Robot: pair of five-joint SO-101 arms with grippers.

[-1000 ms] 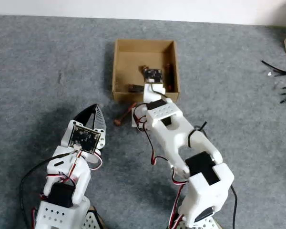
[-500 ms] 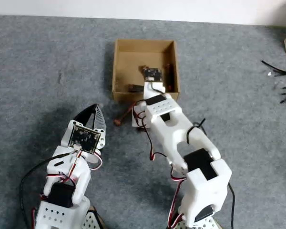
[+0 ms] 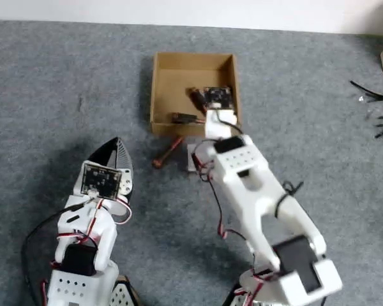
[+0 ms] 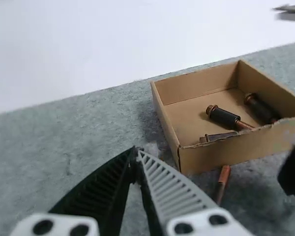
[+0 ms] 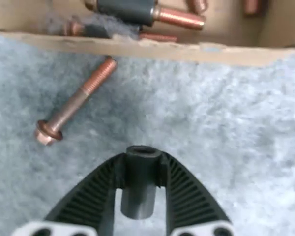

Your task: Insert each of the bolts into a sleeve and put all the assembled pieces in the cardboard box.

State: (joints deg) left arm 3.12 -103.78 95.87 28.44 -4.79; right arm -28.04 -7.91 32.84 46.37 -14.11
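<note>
Right tool (image 5: 140, 164) shifted rightward, clamping sleeve (image 5: 137, 189); bolt (image 5: 76, 101) lies near, apart.

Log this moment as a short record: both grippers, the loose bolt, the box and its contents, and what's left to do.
cardboard box: two sleeved bolts inside, a third piece half hidden behind the front wall
left gripper: shut, empty, over the carpet
right gripper: shut on a sleeve, over the carpet before the box front
loose bolt: flat on the carpet, threaded end near the box's front wall, head away from it
left to do: loose bolt into the held sleeve, then into the box
</note>
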